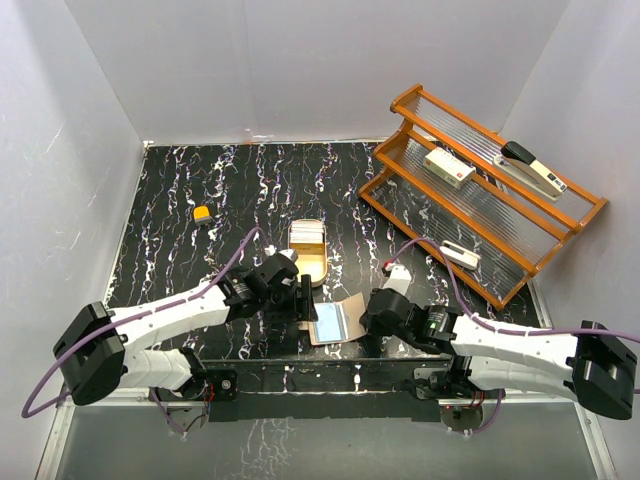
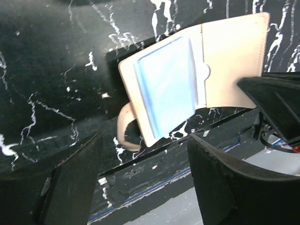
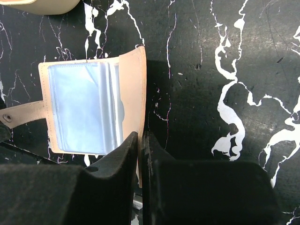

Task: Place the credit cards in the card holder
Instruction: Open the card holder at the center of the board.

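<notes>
The tan card holder lies open on the black marbled table near the front edge. Its clear inner slots look pale blue-white, as also seen in the right wrist view. The closure tab sticks out at the side. My left gripper is open just beside the holder, with nothing between its fingers. My right gripper is shut on the edge of the holder's plain flap. Pale cards lie in the gold tray.
The gold oval tray stands just behind the holder. A small yellow object lies at the left. A wooden slatted rack at the back right carries a white box and a stapler.
</notes>
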{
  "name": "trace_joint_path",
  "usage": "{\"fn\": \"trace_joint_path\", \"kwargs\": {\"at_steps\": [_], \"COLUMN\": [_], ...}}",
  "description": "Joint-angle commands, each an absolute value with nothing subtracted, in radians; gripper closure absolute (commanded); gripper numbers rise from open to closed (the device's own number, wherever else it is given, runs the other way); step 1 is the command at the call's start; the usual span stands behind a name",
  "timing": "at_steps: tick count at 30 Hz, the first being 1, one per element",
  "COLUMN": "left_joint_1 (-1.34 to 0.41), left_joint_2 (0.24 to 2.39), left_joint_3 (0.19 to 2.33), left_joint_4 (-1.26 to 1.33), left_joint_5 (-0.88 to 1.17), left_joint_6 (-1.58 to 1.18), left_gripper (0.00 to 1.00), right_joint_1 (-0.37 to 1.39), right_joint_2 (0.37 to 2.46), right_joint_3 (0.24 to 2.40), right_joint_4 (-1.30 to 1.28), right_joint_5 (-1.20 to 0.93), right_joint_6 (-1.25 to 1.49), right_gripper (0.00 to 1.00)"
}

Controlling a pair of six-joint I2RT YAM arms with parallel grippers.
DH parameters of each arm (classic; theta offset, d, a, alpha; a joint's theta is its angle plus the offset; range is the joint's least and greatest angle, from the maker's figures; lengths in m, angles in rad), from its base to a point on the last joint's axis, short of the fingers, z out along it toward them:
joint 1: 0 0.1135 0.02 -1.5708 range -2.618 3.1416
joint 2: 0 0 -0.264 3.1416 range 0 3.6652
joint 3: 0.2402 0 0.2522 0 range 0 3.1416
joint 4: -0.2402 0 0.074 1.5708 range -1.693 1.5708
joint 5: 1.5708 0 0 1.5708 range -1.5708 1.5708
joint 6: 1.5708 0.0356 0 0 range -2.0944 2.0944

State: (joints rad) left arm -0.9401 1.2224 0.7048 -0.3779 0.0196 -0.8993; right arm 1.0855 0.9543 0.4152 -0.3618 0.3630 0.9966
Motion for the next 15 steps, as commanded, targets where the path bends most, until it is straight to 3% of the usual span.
{"fn": "trace_joint_path", "kwargs": {"at_steps": [1, 9, 15], "left_joint_1": [-0.941, -0.941, -0.941], "left_joint_2": [1.245, 1.331, 1.322], "left_joint_3": [0.687, 0.666, 0.603], "left_joint_4": [-0.29, -0.263, -0.21], "left_joint_5": [0.02, -0.05, -0.059], "left_joint_6": [-0.877, -0.86, -0.88], "left_gripper": [0.29, 0.31, 0.39], "right_joint_1": [1.084, 1.085, 1.085], "right_joint_2": [0.932, 1.016, 1.027], "right_joint_3": [0.398, 0.41, 0.395], "right_joint_4": [-0.314, -0.324, -0.316], "right_joint_5": [0.377, 0.389, 0.398], "right_joint_6": [1.004, 1.033, 1.04], "right_gripper": [0.94, 0.94, 0.93]}}
